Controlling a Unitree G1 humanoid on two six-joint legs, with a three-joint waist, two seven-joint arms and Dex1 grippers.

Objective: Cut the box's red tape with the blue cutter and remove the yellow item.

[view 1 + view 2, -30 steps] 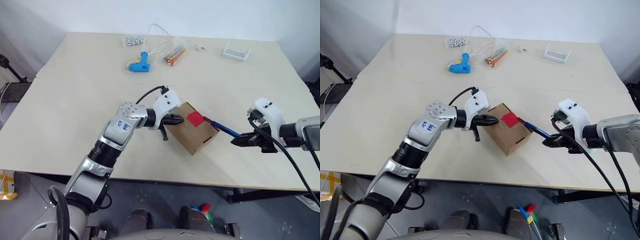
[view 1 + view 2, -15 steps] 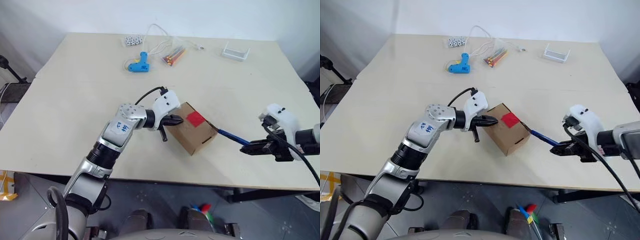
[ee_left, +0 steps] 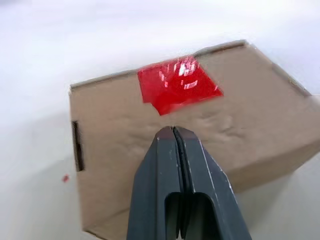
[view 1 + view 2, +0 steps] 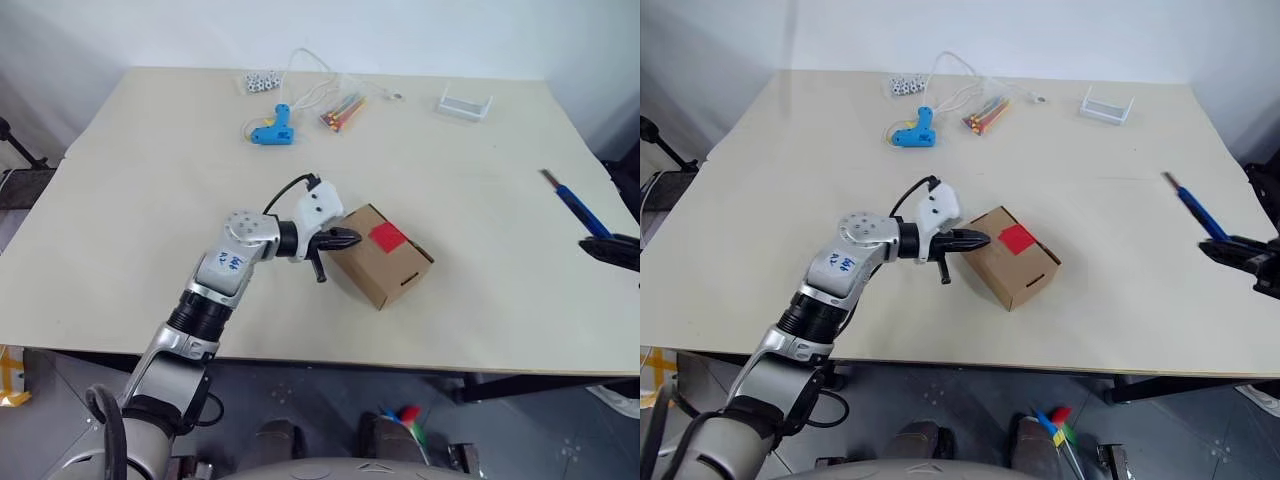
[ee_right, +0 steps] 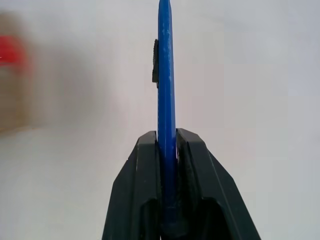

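The brown box (image 4: 381,265) lies near the table's middle, lid closed, with the red tape (image 4: 388,237) patch on top. My left gripper (image 4: 349,238) is shut and empty, its tip against the box's upper left edge. In the left wrist view the shut fingers (image 3: 172,150) point at the tape (image 3: 177,86), just short of it. My right gripper (image 4: 612,247) is far to the right, by the table's right edge, shut on the blue cutter (image 4: 571,199). The cutter (image 5: 165,75) stands straight out between its fingers, pointing away from me. The yellow item is hidden.
At the table's far side lie a light-blue glue gun (image 4: 272,131), a bundle of coloured sticks (image 4: 341,109) with a white cable, small beads (image 4: 258,82) and a white tray (image 4: 465,102). Bare tabletop separates the box from my right gripper.
My right gripper drew the blue cutter away from the box's right side and swung it far right, its tip now pointing to the far side. The left gripper stayed at the box.
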